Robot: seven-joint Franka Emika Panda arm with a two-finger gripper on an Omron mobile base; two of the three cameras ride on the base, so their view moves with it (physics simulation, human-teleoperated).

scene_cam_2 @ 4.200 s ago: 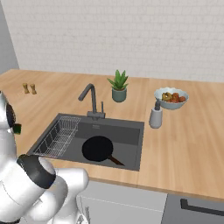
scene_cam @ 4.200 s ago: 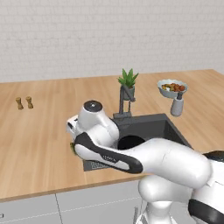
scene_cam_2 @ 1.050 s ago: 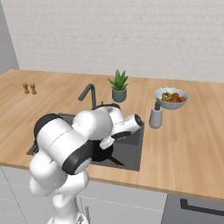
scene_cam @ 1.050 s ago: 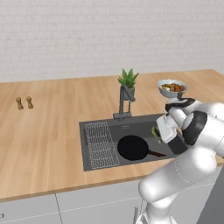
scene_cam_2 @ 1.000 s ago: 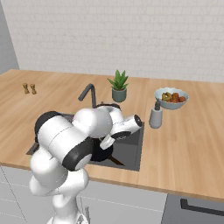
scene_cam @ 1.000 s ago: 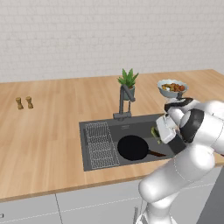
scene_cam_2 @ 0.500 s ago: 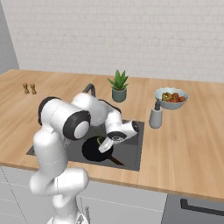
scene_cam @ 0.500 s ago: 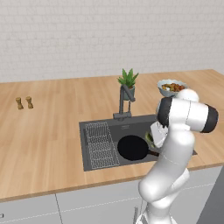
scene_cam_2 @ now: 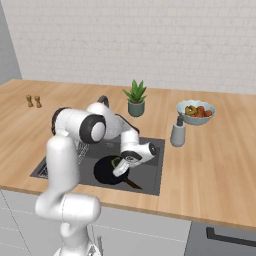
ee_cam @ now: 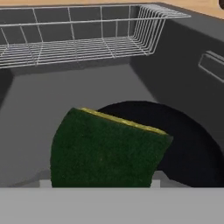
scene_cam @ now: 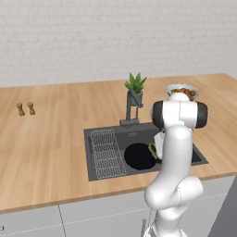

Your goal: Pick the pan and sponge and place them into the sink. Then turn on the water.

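Sink on the left has its wire drainer, with the pan lying flat in the basin beside it, same spot as before. What's changed: half a second ago the arm was farther right, now it's swung left so the gripper hangs low over the pan, elbow folded above. It's clamped on the sponge, dark green face toward the camera.

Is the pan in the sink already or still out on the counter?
In. The pan lies flat on the floor of the sink, beside its wire drainer.
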